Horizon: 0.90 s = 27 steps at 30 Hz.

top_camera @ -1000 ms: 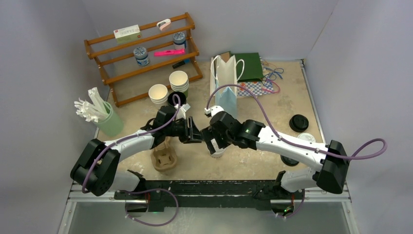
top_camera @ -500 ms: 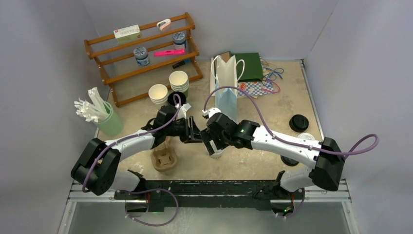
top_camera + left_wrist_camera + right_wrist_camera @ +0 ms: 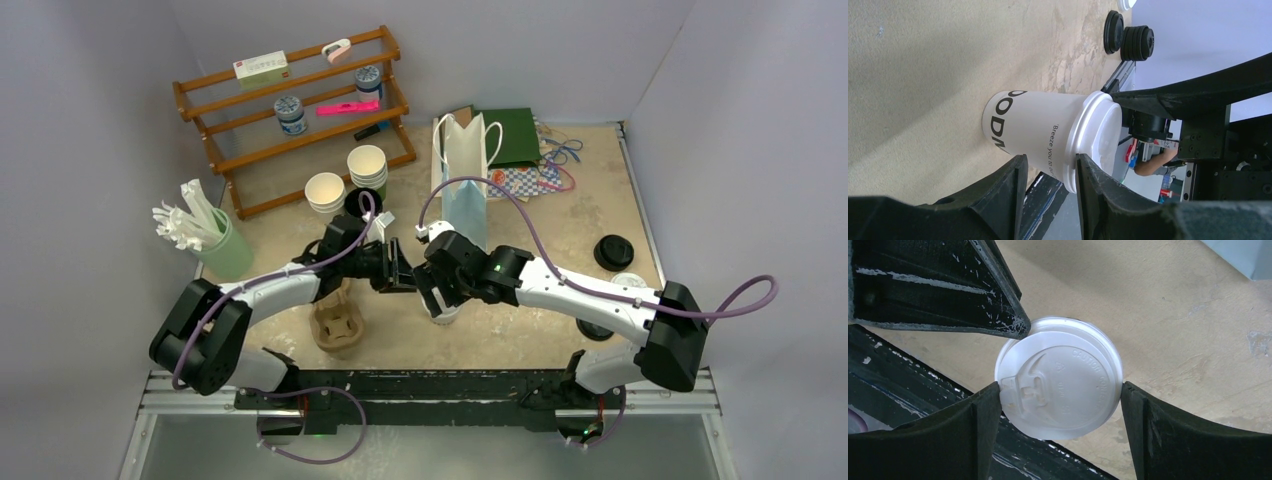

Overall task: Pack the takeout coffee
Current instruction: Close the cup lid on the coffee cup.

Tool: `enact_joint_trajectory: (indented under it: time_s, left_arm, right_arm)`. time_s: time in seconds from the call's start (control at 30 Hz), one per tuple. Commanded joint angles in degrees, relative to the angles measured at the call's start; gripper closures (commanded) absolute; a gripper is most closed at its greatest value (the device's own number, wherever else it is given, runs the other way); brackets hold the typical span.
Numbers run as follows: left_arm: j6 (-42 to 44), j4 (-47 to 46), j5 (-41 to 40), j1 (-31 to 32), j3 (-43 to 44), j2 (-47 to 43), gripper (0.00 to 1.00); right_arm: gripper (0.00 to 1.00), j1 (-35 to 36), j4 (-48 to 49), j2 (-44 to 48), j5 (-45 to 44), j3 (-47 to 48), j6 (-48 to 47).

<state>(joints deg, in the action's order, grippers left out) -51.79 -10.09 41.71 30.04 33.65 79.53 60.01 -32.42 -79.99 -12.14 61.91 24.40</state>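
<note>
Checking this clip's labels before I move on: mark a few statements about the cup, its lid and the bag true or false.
1. The printed cream-white cup stands upright on the table. True.
2. It wears a black lid. False: its lid is white; the black lids lie loose on the table at the right.
3. The fingers of the right claw flank the lid. True.
4. The light-blue paper bag lies flat. False: it stands upright.
</note>
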Motion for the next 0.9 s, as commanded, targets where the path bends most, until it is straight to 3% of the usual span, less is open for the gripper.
enact_joint_trajectory:
  time_s: [0.0, 0.57, 0.8, 0.87]
  left_arm:
    - [3.5, 3.2, 1.2, 1.6, 1.9, 1.6, 0.58]
    - [7.6, 11.9, -3.4, 4.8, 2.6, 2.9, 0.59]
    - [8.8, 16.8, -6.7, 4.9, 8.1, 0.7, 0.59]
    - [9.8, 19.9, -9.2, 4.9, 10.6, -0.8, 0.55]
  right_arm:
    - [0.17, 0.9, -0.9, -1.9, -0.6, -0.8, -0.2]
    - [0.14, 5.2, -4.3, -5.2, -4.3, -0.4, 0.2]
    - [0.11, 5.2, -5.6, -1.6, -3.3, 1.4, 3.4]
    - [0.12, 5.2, -5.9, -0.2, -3.3, 2.4, 3.9]
